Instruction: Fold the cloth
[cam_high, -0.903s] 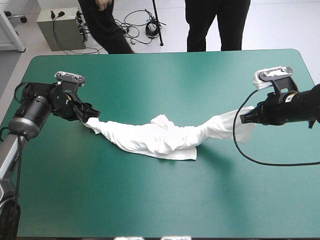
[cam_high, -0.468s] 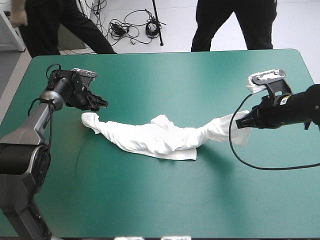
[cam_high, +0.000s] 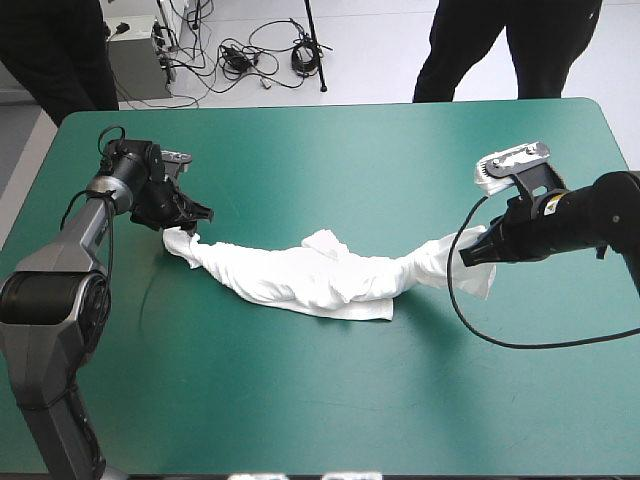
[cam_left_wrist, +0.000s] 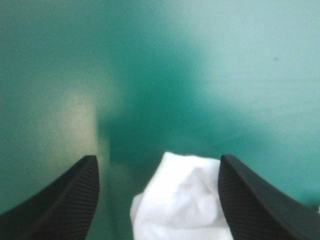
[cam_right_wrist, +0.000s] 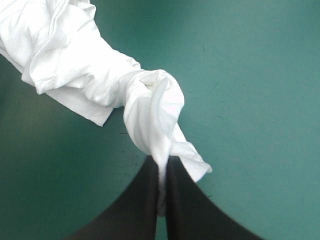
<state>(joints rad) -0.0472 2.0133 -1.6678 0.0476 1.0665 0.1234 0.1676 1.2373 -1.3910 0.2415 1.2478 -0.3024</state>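
Left gripper (cam_left_wrist: 157, 159): black fingers stood apart, with one white end of the T-shirt (cam_high: 300, 278) lying between them, unclamped. Right gripper (cam_right_wrist: 162, 161): fingers pinched together on the T-shirt's other end, a twisted rope of cloth ahead of it. The T-shirt lay crumpled between both grippers on the teal-green cover (cam_high: 300, 400), its middle bunched.

A: What does the T-shirt (cam_high: 320, 280) look like?
B: White, crumpled, drawn out into a long twisted band.
A: Where does it lie?
B: Across the table's (cam_high: 320, 150) middle, one end toward 9 o'clock, the other toward 3 o'clock, its thick middle sagging toward 6 o'clock.
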